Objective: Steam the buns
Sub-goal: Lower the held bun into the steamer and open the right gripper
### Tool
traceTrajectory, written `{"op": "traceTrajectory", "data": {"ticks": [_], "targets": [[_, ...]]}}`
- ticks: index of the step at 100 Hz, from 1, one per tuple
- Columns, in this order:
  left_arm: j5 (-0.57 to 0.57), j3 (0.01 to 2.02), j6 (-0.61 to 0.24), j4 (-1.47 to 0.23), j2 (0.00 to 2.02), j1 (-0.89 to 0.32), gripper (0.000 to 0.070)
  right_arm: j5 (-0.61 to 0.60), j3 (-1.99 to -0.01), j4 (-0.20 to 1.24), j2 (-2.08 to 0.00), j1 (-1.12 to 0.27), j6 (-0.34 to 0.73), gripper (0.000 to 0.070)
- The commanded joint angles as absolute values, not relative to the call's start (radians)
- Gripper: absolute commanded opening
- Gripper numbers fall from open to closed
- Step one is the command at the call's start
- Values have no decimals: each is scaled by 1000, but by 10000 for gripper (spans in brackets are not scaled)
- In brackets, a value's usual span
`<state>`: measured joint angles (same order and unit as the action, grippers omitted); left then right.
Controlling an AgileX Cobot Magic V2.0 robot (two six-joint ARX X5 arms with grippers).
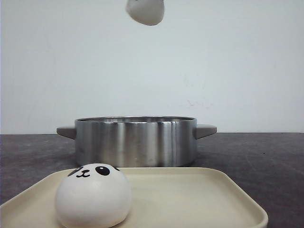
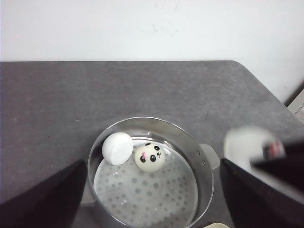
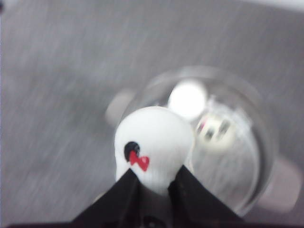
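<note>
Right tool (image 3: 154, 183) clamped on bun (image 3: 154, 145), high at top centre of front view above steel pot (image 1: 136, 141). Left tool (image 2: 152, 199) spread wide, empty. Two buns (image 2: 150, 156) in pot; one bun (image 1: 93, 195) lower left on cream tray (image 1: 204, 199).

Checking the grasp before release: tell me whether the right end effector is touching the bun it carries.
Touching. The right wrist view shows the right end effector with both black fingers pressed against the lower sides of the bun, held above the pot.

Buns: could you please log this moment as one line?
right pincer: shut on raised bun | steamer pot: two buns | tray: one bun | left pincer: open
</note>
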<state>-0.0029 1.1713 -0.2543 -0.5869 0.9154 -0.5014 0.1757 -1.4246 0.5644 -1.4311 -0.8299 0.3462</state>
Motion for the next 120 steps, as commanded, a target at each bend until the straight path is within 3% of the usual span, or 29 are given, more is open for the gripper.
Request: {"op": "traceTrajectory", "data": {"ticks": [1,26,50,69,97,114,117,120], "targets": [[-4,1190,-247,-576,925,-506,514,143,-1439,546,-1479,-795,304,8],[-4,1190,-247,-577,926,-506,514,-21,-1439,562,-1651,-679,303,9],[-4,1190,-248,-588,934,-506,514,-30,-1439,563,-1806,-663,301,30],[-4,1190,-248,-620,935,-506,515,-30,-1439,577,-1859,-660,301,328],[-4,1190,-249,-652,935,-506,514,-27,-1439,608,-1870,-649,282,582],[-3,1190,-253,-691,935,-506,514,-27,-1446,619,-1868,-628,282,578],[-2,1190,-258,-710,935,-506,514,-30,-1454,630,-1868,-624,282,532],[2,1189,-260,-734,935,-506,514,-39,-1465,642,-1863,-622,281,419]]}}
